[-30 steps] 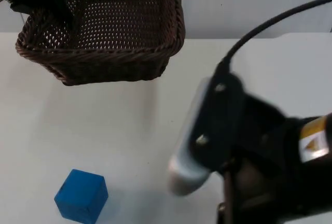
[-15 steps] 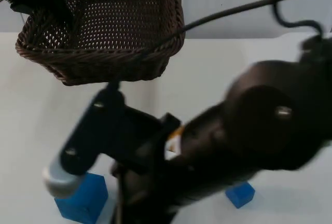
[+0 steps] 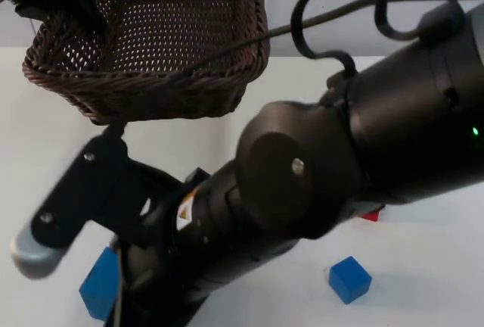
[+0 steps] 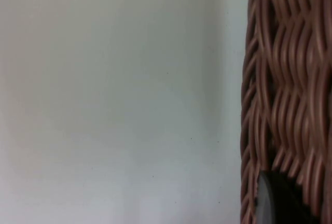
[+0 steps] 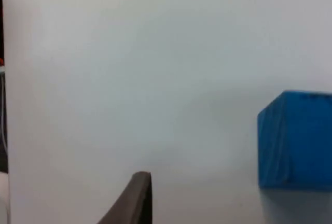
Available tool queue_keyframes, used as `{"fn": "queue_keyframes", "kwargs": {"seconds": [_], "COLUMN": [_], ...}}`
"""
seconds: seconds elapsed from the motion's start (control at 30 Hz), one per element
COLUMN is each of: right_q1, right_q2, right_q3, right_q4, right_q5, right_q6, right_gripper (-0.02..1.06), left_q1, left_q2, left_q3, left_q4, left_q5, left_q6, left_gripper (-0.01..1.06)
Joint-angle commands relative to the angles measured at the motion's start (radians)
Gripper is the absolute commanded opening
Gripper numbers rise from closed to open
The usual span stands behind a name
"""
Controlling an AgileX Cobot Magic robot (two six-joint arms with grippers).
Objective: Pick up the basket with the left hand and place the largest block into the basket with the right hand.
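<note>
- Top view: the brown wicker basket [image 3: 159,39] hangs above the white bench [image 3: 423,244] at its far edge, by the grey wall, its floor lifted off the surface. The left pincer grips its far-left rim, though I cannot make out the fingers from here. The right arm reaches across the middle toward the near-left corner. Its body hides most of the large blue block [image 3: 98,291], which sits near the bench's front edge. I count two blue blocks: that big one and a small blue block [image 3: 349,278] well apart to the right, with bare bench around it. A small red piece [image 3: 370,216] peeks from under the arm.
- Left wrist view: woven basket wall [image 4: 288,79] close against a black fingertip [image 4: 275,200]; bare surface beside it.
- Right wrist view: the large blue block [image 5: 295,140] stands on bare bench, apart from the right pincer's one visible fingertip [image 5: 136,198]; whether that pincer is apart or together I cannot tell.
</note>
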Motion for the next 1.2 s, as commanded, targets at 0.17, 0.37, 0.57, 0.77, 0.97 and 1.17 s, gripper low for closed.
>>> {"fn": "queue_keyframes", "kwargs": {"seconds": [0.17, 0.37, 0.57, 0.77, 0.97, 1.17], "right_q1": [0.002, -0.020, -0.049, -0.049, -0.049, -0.049], "right_q2": [-0.002, -0.002, -0.002, 0.022, 0.084, 0.100], "right_q3": [-0.018, -0.058, -0.147, -0.210, -0.275, -0.281], "right_q4": [-0.066, -0.135, -0.155, -0.239, -0.356, -0.373], "right_q5": [0.007, 0.118, 0.279, 0.370, 0.430, 0.386], "right_q6": [0.000, 0.013, 0.037, 0.078, 0.195, 0.213], "right_gripper": [1.05, 1.05, 1.05, 1.05, 1.05, 1.05], "left_q1": [0.002, 0.002, 0.002, 0.002, 0.002, 0.002], "left_q2": [-0.014, -0.014, -0.014, -0.014, -0.014, -0.014], "left_q3": [-0.010, -0.010, -0.010, -0.010, -0.010, -0.010], "left_q4": [-0.027, -0.027, -0.027, -0.027, -0.027, -0.027], "left_q5": [-0.001, -0.001, -0.001, -0.003, -0.003, -0.003], "left_q6": [-0.003, -0.003, -0.003, -0.003, -0.003, -0.003], "left_gripper": [0.00, 0.00, 0.00, 0.00, 0.00, 0.00]}}
